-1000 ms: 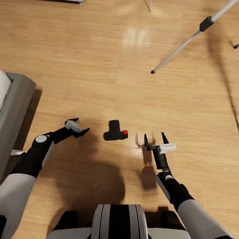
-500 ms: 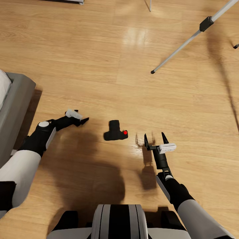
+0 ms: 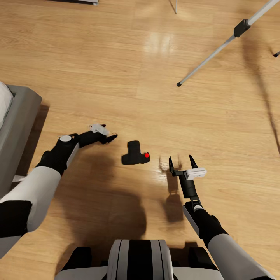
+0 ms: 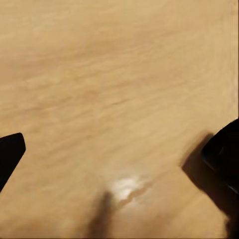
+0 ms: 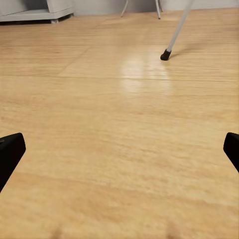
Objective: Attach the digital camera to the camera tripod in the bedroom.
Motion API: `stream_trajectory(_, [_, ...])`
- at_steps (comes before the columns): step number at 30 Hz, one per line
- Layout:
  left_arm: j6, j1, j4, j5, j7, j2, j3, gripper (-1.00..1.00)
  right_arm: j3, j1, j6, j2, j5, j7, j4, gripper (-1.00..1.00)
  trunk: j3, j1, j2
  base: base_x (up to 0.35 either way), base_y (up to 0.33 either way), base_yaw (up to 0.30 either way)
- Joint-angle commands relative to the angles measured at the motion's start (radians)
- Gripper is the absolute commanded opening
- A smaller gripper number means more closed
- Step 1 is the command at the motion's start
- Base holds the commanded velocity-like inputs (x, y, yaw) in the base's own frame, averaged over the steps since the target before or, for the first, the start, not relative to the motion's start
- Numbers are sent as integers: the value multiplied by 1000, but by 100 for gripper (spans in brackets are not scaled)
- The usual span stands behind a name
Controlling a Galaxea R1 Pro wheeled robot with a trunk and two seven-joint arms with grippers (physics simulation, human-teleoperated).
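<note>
Black digital camera [image 3: 134, 154], red button, tan floor [image 3: 116, 70].

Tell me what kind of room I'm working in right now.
Most likely a bedroom: a grey-framed bed with white bedding stands at the robot's left on a light wooden plank floor. A grey furniture base sits by the far wall. The digital camera lies on the floor, between the two grippers.

Both arms reach forward and down from the trunk toward the floor. The left arm stretches out from the shoulder with its elbow bent, and the left gripper [image 3: 107, 137] points toward the right, its fingers spread. The right arm extends straight ahead, the right gripper [image 3: 181, 161] pointing forward, its two dark fingers [image 3: 170, 164] standing well apart
</note>
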Motion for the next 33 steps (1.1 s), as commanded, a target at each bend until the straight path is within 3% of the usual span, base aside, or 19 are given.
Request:
stream_trajectory(1, [-1,0,-2,-6,-9,-3,-20,100,7,-1,-3,-2,-10,-1,0,100,0,0,0,0,0,0])
stream_trajectory(4, [-2,1,-3,-6,-26,-8,-83,100,7,-1,-3,-2,-10,-1,0,100,0,0,0,0,0,0])
stream_trajectory(5, [-3,1,-4,-6,-32,-9,-127,100,7,-1,-3,-2,-10,-1,0,100,0,0,0,0,0,0])
stream_trajectory(6, [-3,1,-4,-6,-32,-9,-127,100,7,-1,-3,-2,-10,-1,0,100,0,0,0,0,0,0])
stream_trajectory(14, [-13,2,-6,-5,-43,-11,-278,100,7,-1,-3,-2,-10,-1,0,100,0,0,0,0,0,0])
stream_trajectory(22, [-44,5,-5,-5,-55,-8,-317,100,7,-1,-3,-2,-10,-1,0,100,0,0,0,0,0,0])
stream_trajectory(33, [-61,8,-5,-4,-162,15,-321,100,7,-1,-3,-2,-10,-1,0,100,0,0,0,0,0,0])
